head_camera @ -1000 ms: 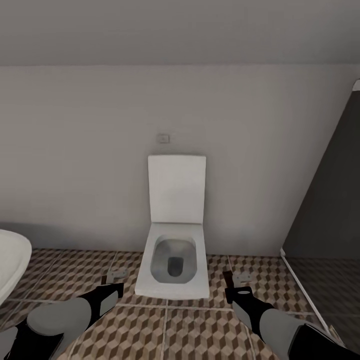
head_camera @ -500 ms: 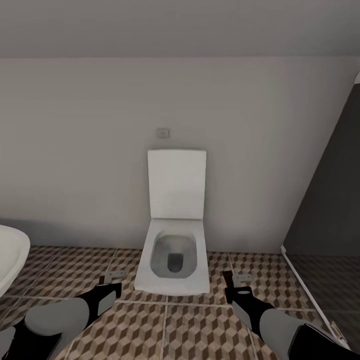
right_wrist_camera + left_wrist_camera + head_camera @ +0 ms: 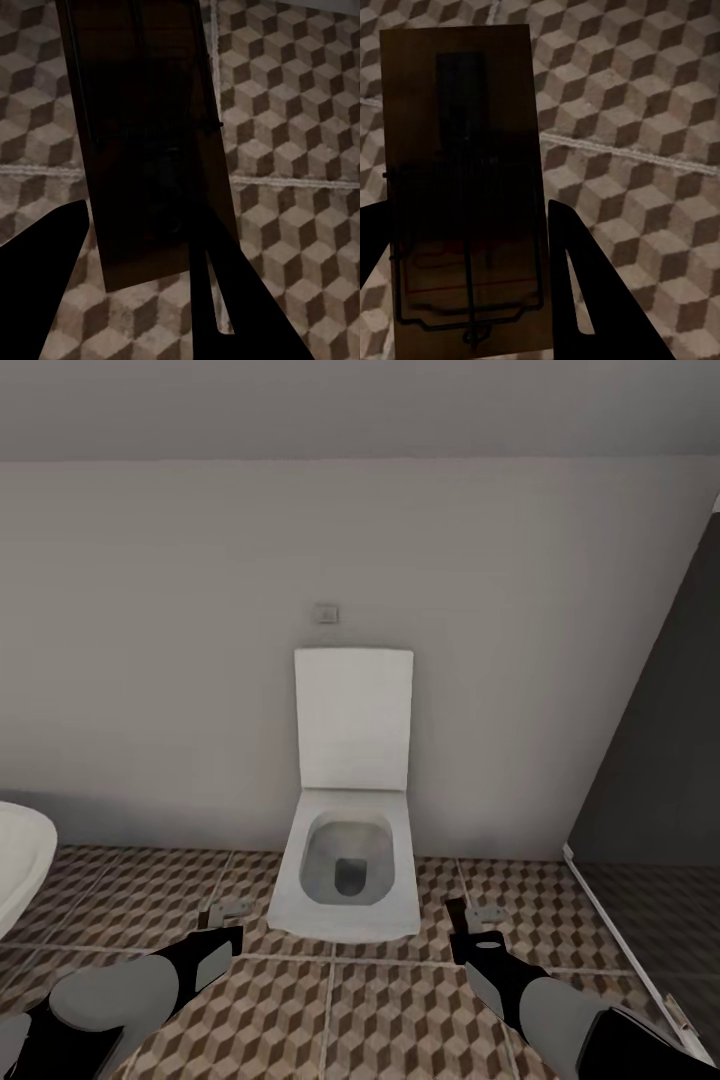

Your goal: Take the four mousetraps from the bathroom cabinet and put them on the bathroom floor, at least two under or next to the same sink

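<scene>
In the left wrist view a tan mousetrap (image 3: 457, 112) with a dark wire frame lies between the dark fingers (image 3: 581, 292) of my left gripper (image 3: 472, 262), which is shut on it. A darker brown mousetrap (image 3: 142, 135) sits in my right gripper (image 3: 139, 262), held the same way. Both hang low over the bathroom floor (image 3: 330, 1010) of brown-and-beige cube tiles. The head view has my left gripper (image 3: 222, 928) and right gripper (image 3: 468, 928) on either side of the toilet's front. The cabinet is out of view.
A white square toilet (image 3: 350, 840) with its lid up stands against the grey wall straight ahead. The rounded rim of a white sink (image 3: 15, 860) is at the left edge. A dark panel (image 3: 660, 760) with a white floor strip (image 3: 610, 920) closes off the right.
The whole picture has shifted: wall and toilet sit slightly higher and the sink rim further left, so the camera has moved. Both grippers keep their mousetraps and their place in the picture.
</scene>
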Tool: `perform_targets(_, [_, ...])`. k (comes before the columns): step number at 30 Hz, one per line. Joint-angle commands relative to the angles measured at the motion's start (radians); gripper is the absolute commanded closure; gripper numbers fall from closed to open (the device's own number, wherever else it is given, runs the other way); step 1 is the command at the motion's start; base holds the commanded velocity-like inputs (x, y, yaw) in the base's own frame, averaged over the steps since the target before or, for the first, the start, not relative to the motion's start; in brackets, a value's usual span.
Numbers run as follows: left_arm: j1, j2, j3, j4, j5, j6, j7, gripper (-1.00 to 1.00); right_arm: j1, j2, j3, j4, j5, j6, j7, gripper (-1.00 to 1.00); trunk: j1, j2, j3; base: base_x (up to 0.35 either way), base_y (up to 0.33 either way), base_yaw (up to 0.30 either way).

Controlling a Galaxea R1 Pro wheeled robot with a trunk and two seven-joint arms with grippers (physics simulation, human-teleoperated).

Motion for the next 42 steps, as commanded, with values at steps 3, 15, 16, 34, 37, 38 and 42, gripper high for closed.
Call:
perform_targets(3, [-0.001,0.001,-0.005,-0.004,-0.003,0.003,0.006,1.00,-0.001,0.000,0.009,-0.001,-0.007,-0.002,-0.005,1.00,0.011,-0.022,-0.010,0.000,0.000,0.000])
perform_targets(15, [-0.001,0.001,-0.005,-0.004,-0.003,0.005,0.004,1.00,-0.001,-0.002,0.008,-0.001,-0.007,-0.004,-0.005,1.00,0.057,-0.106,-0.048,0.000,0.000,0.000])
perform_targets(16, [-0.001,0.001,-0.005,-0.004,-0.003,0.007,0.004,1.00,-0.001,-0.002,0.008,-0.001,-0.007,-0.004,-0.005,1.00,0.061,-0.113,-0.051,0.005,0.000,0.000])
perform_targets(34, [-0.001,-0.001,-0.006,-0.005,-0.003,0.010,0.001,1.00,-0.001,-0.002,0.008,-0.001,-0.007,-0.004,-0.005,1.00,0.130,-0.239,-0.108,0.193,0.128,0.000])
perform_targets(37, [-0.001,-0.001,-0.006,-0.005,-0.003,0.009,0.001,1.00,-0.001,-0.002,0.008,-0.001,-0.007,-0.004,-0.005,1.00,0.142,-0.260,-0.117,0.029,0.016,0.000])
perform_targets(38, [-0.001,-0.001,-0.006,-0.005,-0.003,0.009,0.001,1.00,-0.001,-0.003,0.008,-0.001,-0.008,-0.004,-0.006,1.00,0.146,-0.267,-0.120,0.010,0.006,0.000])
perform_targets(42, [-0.001,-0.001,-0.006,-0.005,-0.003,0.008,0.001,1.00,-0.001,-0.005,0.007,-0.001,-0.011,-0.005,-0.005,1.00,0.147,-0.268,-0.135,0.004,0.002,-0.041])
